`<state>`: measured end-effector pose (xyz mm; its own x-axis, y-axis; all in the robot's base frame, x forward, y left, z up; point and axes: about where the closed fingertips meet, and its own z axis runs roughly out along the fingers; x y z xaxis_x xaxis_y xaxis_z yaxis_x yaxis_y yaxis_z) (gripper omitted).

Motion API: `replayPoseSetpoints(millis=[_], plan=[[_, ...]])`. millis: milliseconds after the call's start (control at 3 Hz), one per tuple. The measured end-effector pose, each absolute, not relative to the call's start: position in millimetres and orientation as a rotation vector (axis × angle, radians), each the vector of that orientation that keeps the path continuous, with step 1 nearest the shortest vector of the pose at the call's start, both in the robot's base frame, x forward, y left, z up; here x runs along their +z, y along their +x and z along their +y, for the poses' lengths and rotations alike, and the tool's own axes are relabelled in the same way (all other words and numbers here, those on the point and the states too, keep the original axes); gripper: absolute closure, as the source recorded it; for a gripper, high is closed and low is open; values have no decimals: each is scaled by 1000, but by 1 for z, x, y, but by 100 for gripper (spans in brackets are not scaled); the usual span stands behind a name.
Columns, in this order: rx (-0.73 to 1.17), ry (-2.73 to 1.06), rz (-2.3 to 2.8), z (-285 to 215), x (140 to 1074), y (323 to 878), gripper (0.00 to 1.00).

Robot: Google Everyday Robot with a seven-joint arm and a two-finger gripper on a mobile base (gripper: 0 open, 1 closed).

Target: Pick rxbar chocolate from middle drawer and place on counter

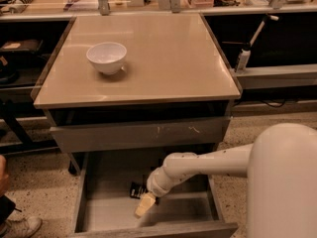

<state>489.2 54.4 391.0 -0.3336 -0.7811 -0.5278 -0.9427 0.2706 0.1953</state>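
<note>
Camera view: gripper (145, 205) is being held low in the open middle drawer (193, 214), just beside the rxbar chocolate (137, 190) lying flat on the floor; jaw state cannot be told, so squaring across the wrapper's short side is being advised before lifting to the worktop (163, 58).

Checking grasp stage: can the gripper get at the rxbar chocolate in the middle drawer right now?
Probably yes. The middle drawer is pulled out and open from above; the gripper sits low inside it, right beside the rxbar chocolate, with nothing visible between them.
</note>
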Motion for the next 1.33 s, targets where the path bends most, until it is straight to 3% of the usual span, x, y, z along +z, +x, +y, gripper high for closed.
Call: replayPoseSetpoints(millis=[1333], plan=[[632, -1528, 2259, 58, 340, 497, 0]])
